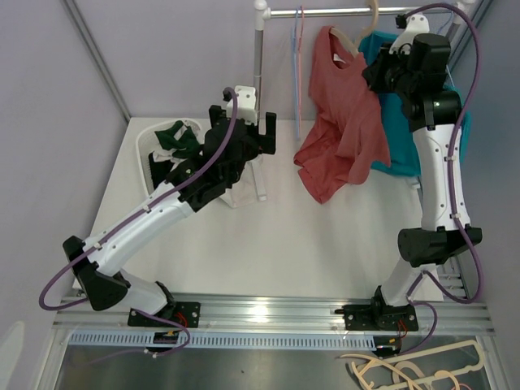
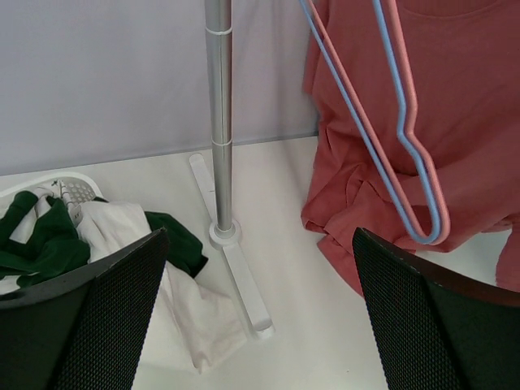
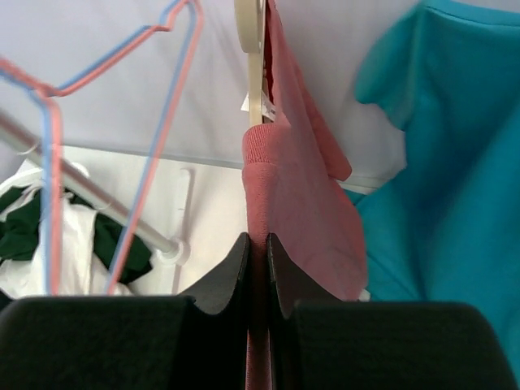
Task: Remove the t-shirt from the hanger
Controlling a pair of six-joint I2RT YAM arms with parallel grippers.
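Observation:
A salmon-red t-shirt (image 1: 341, 122) hangs from a cream hanger (image 1: 348, 38) on the rack's top rail, its lower part bunched towards the table. My right gripper (image 1: 375, 71) is up at the shirt's right shoulder. In the right wrist view that gripper (image 3: 258, 244) is shut on a fold of the t-shirt (image 3: 301, 187) just below the hanger (image 3: 254, 49). My left gripper (image 1: 264, 134) stands open beside the rack pole. In the left wrist view its fingers (image 2: 260, 236) hold nothing, and the t-shirt (image 2: 455, 81) hangs ahead to the right.
A teal shirt (image 1: 398, 130) hangs behind the red one. Empty pink and blue hangers (image 1: 299, 49) hang by the rack pole (image 1: 258, 81). A white basket (image 1: 150, 162) with green and white clothes sits at the left. More hangers (image 1: 422, 370) lie at the near edge.

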